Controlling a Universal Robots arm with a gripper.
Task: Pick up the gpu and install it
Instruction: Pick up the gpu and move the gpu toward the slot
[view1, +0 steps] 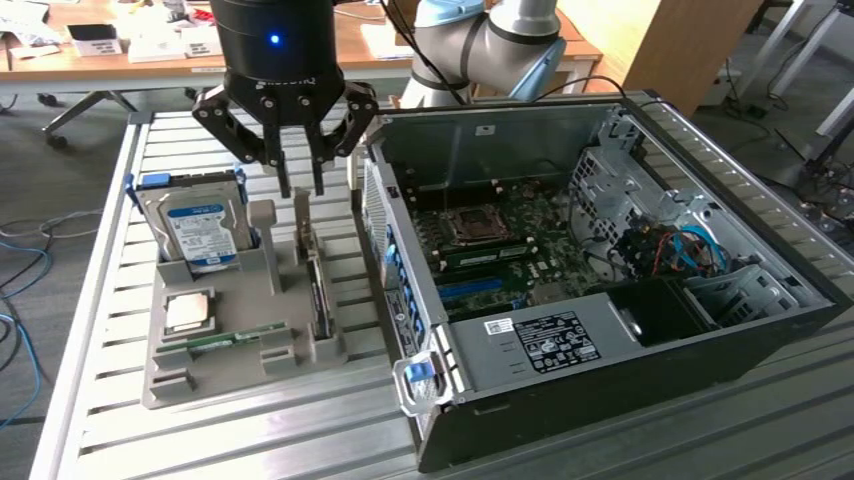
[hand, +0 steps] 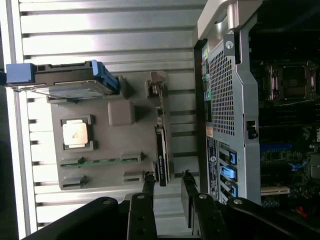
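Black gripper (view1: 300, 188) hangs over gpu (view1: 318, 295) upright in grey holder (view1: 200, 385) on tabletop (view1: 267, 440); we see fingers (view1: 283, 165) open, gripping nothing.

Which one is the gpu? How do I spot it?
Find the open computer case, then the grey holder beside it. The gpu is the thin dark card standing on edge nearest the case, under the hand. The hard drive is fatter with a blue label; the memory stick is green.

I see a black end effector (view1: 302, 188), a dark graphics card (view1: 318, 295) in a grey tray (view1: 200, 378), a blue-and-white labelled hard drive (view1: 200, 230), a green memory stick (view1: 235, 338), and a silver ribbed desk (view1: 267, 440).
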